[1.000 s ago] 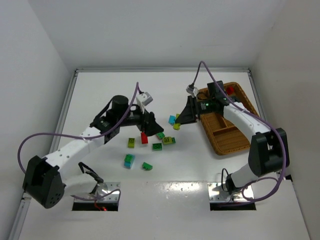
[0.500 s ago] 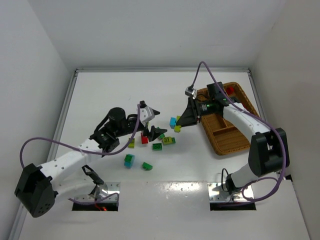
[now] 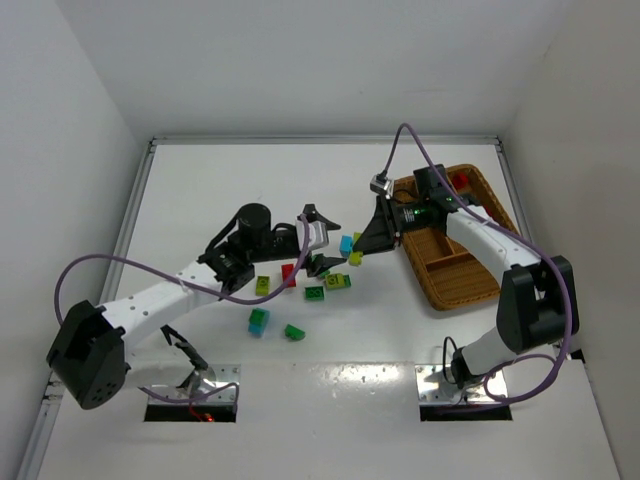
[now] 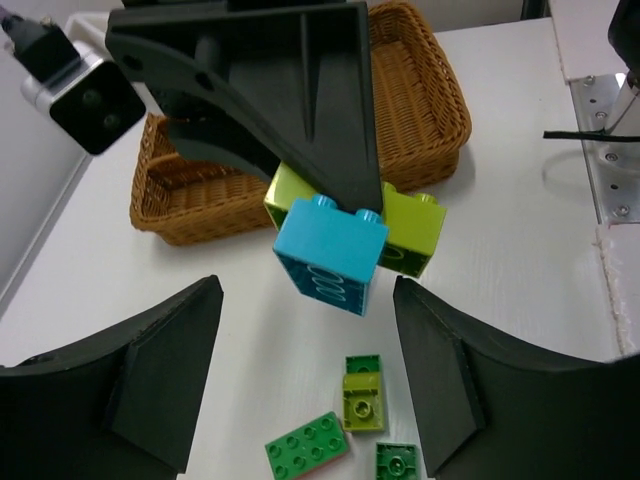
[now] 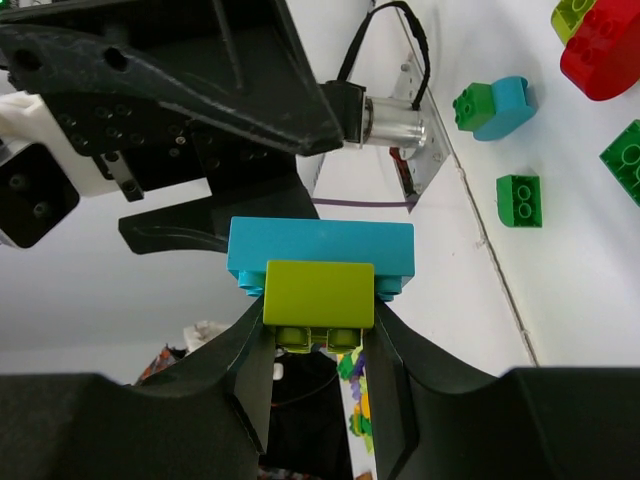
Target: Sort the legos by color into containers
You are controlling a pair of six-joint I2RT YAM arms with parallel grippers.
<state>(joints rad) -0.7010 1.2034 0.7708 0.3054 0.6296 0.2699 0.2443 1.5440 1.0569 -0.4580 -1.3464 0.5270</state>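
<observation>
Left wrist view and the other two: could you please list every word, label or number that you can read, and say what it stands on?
No text can be read in any view.
On the cyan brick: only oval shapes, no lettering.
On the yellow-green brick: any marks are too small to read.
On the wicker tray: no label shows.

cyan brick [image 4: 330,258], yellow-green brick [image 5: 318,295], possibly red brick [image 3: 460,180]

Yellow-green lego [image 4: 412,232] — partly hidden behind cyan lego [image 4: 330,255].
</observation>
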